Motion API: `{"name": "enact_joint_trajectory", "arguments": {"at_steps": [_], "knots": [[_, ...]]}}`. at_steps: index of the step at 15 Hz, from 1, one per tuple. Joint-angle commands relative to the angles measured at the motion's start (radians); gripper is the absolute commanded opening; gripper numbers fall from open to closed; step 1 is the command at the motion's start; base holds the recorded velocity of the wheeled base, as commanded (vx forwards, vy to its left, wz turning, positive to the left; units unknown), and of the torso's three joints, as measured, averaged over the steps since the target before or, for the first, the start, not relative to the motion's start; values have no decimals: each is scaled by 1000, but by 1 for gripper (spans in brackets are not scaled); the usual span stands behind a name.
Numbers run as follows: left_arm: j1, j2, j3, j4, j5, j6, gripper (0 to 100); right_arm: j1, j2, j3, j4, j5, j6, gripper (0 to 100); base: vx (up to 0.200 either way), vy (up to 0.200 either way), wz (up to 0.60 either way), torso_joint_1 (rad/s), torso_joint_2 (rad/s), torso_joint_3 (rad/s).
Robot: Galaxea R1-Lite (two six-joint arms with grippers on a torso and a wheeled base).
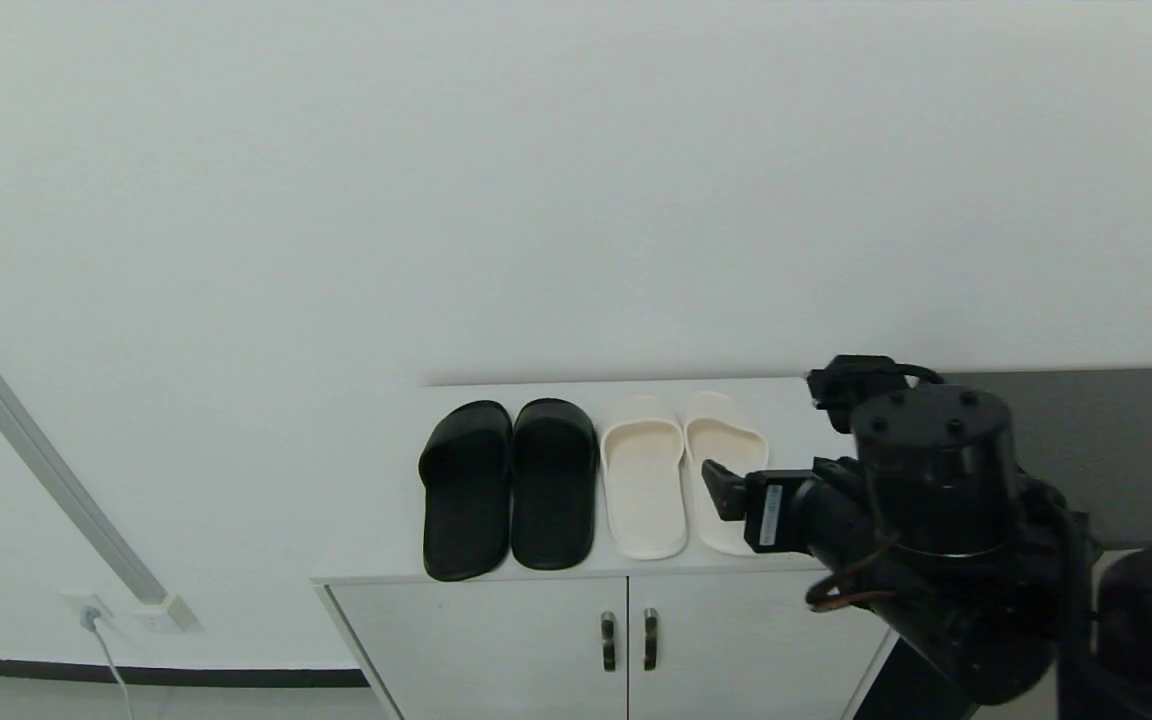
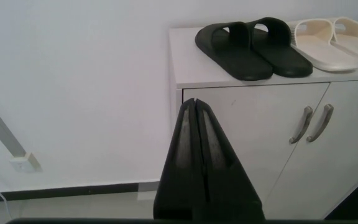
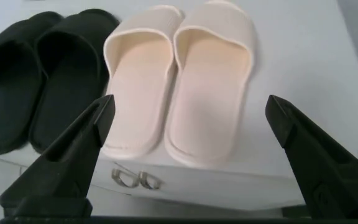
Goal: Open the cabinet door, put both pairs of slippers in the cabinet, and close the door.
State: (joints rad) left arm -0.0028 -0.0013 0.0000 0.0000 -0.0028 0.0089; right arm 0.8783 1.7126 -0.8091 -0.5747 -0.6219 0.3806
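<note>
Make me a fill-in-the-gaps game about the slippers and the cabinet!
1. The black slippers and the white slippers lie on ____ of the cabinet.
2. The black slippers are on the robot's ____ side of the white slippers.
3. The cabinet's two doors are both ____.
4. The right gripper, close to the white slippers, has its fingers ____.

Missing words: top; left; closed; open.

Plain white painted wall (image 1: 436,180). Grey diagonal cable trunking (image 1: 36,445) at eight o'clock, white wall socket (image 1: 86,605) beneath it. Black skirting strip (image 1: 236,676) at seven o'clock.
</note>
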Motion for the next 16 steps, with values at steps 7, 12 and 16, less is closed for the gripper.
{"name": "enact_joint_trajectory", "arguments": {"at_steps": [7, 12, 16], "knots": [[0, 1, 0, 0, 0, 2, 0, -24, 317, -239, -10, -36, -42, 100, 0, 0, 0, 0, 0, 0], [0, 1, 0, 0, 0, 2, 0, -88, 449, -403, -7, -13, -120, 100, 0, 0, 0, 0, 0, 0], [0, 1, 0, 0, 0, 0, 0, -117, 530, -516, -2, -5, -146, 100, 0, 0, 0, 0, 0, 0]]}}
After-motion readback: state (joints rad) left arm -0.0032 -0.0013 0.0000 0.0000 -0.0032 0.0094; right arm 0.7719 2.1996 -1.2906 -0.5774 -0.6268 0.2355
